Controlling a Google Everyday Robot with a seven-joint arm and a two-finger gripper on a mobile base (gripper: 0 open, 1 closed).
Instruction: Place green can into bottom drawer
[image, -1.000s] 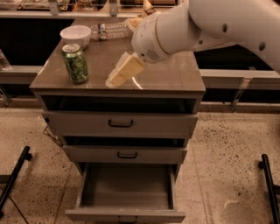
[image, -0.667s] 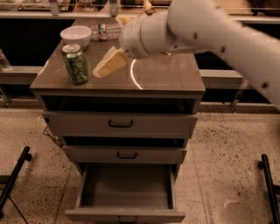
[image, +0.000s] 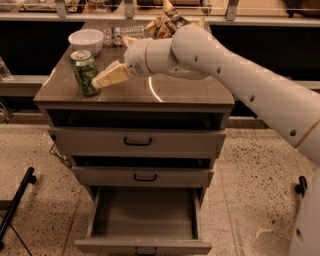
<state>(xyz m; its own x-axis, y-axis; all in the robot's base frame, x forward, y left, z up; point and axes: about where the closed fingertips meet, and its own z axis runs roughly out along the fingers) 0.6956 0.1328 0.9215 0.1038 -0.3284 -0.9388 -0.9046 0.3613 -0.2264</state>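
Observation:
The green can (image: 85, 72) stands upright near the front left corner of the grey cabinet top (image: 165, 92). My gripper (image: 99, 81) reaches in from the right and is right up against the can's right side, near the height of its top. I cannot tell whether it touches the can. The bottom drawer (image: 144, 216) is pulled out below, with a bare grey floor and nothing in it.
A white bowl (image: 86, 40), a clear plastic bottle (image: 121, 35) and a snack bag (image: 167, 22) sit at the back of the cabinet top. The two upper drawers (image: 137, 141) are closed. My arm (image: 240, 85) spans the right side. A black stand leg (image: 17, 200) lies on the floor at left.
My gripper has moved left across the cabinet top, from the middle to right beside the can. The can and the drawers have not moved.

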